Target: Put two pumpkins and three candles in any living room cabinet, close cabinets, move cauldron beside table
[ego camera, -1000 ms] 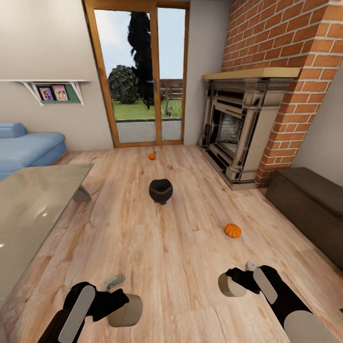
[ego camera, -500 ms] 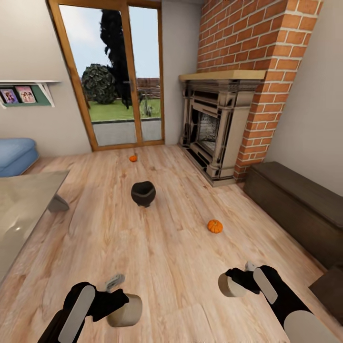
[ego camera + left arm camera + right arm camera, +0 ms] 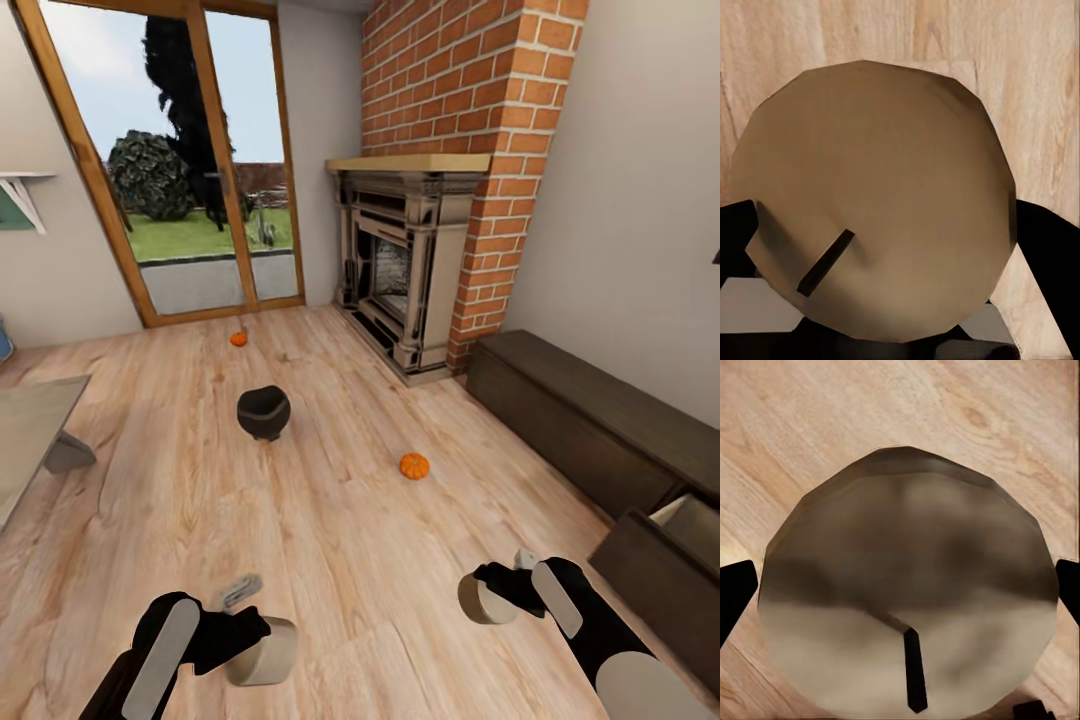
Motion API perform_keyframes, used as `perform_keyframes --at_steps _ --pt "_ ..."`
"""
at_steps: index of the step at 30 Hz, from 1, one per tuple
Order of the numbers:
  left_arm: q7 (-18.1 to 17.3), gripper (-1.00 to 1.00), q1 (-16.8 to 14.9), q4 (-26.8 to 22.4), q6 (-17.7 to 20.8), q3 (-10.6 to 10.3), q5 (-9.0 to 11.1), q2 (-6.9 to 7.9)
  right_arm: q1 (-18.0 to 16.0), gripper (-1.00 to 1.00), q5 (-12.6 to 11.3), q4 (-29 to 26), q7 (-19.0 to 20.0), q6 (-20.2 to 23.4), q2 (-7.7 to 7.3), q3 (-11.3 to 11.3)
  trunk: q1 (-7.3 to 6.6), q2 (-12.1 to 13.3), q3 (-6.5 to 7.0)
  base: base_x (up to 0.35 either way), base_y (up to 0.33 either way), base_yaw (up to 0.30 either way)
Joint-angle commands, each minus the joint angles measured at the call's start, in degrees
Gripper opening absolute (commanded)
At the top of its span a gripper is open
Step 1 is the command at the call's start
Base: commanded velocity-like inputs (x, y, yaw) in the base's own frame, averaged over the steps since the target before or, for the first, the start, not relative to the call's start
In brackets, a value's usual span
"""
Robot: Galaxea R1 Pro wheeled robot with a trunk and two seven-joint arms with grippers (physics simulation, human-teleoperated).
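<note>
View: the whole head picture has slid since a second ago (the camera turning right, not the things moving); the blue sofa has nearly gone from sight and the glass-topped table [image 3: 30,440] has shrunk to a corner at the left edge.
Cabinet: the long, low, dark brown wood cabinet [image 3: 590,420] along the right wall now shows far more of its length, and a drawer with a pale wood interior [image 3: 690,520] stands open at its near end, which I judge to be the destination.
Cauldron: the squat round black cauldron [image 3: 264,412] sits mid-floor, well apart from the table, not yet placed.
Pumpkins: one small ribbed orange pumpkin [image 3: 414,466] lies on the plank floor between cauldron and cabinet; the far orange pumpkin [image 3: 238,339] rests near the glass door.
Candles: a stubby grey-beige candle [image 3: 264,652] is clamped in the left gripper [image 3: 255,640], its wick facing the left wrist camera; a second grey-beige candle [image 3: 482,599] is gripped by the right gripper [image 3: 490,590].
Meaning: with both grippers loaded, the turn lines the robot up to drop the candles into the open drawer.
</note>
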Motion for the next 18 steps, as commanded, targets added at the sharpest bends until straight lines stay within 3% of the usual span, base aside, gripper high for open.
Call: perform_keyframes --at_steps 1,11,18 --pt "0.0 -1.0 0.0 0.0 0.0 0.0 0.2 -0.03 0.0 -1.0 -0.1 0.0 0.0 0.0 0.0 0.0 -0.23 0.4 0.19 -0.111 0.0 -0.275" --pt "0.0 -1.0 0.0 0.0 0.0 0.0 0.2 -0.05 0.0 -1.0 -0.1 0.0 0.0 0.0 0.0 0.0 -2.42 4.4 1.98 -0.031 0.0 -0.276" --pt "0.0 -1.0 0.0 0.0 0.0 0.0 0.2 -0.05 0.0 -1.0 -0.1 0.0 0.0 0.0 0.0 0.0 -3.96 7.2 3.24 -0.259 0.0 -0.276"
